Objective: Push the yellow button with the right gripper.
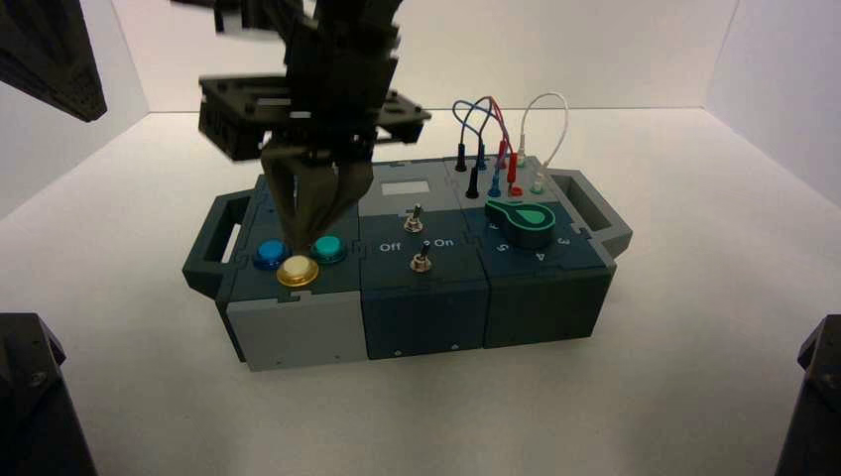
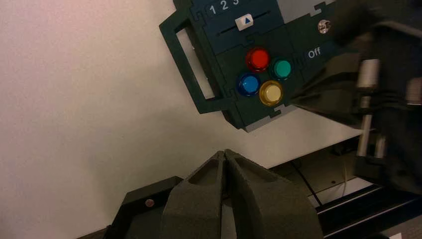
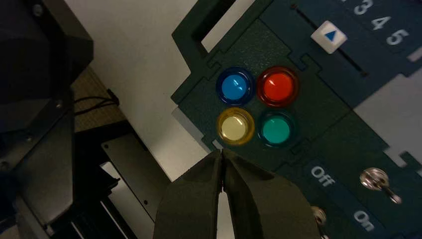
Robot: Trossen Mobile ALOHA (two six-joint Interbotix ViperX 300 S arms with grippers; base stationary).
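The yellow button (image 1: pixel 298 271) is at the front of a cluster of round buttons on the left end of the box (image 1: pixel 298 332). It also shows in the right wrist view (image 3: pixel 235 126) and the left wrist view (image 2: pixel 271 93). My right gripper (image 1: pixel 298 248) reaches across from the back. Its fingers are shut to a narrow tip just above the button's far edge. I cannot tell if it touches. In its own view the tip (image 3: pixel 222 152) is just short of the button. My left gripper (image 2: pixel 225 152) is shut and empty, off the box's left end.
A blue button (image 3: pixel 235 86), a red button (image 3: pixel 277 86) and a teal button (image 3: pixel 275 130) crowd the yellow one. A slider with a white handle (image 3: pixel 329 36) lies behind them. Two toggle switches (image 1: pixel 420 260), a teal knob (image 1: pixel 521 220) and plugged wires (image 1: pixel 496 139) lie to the right.
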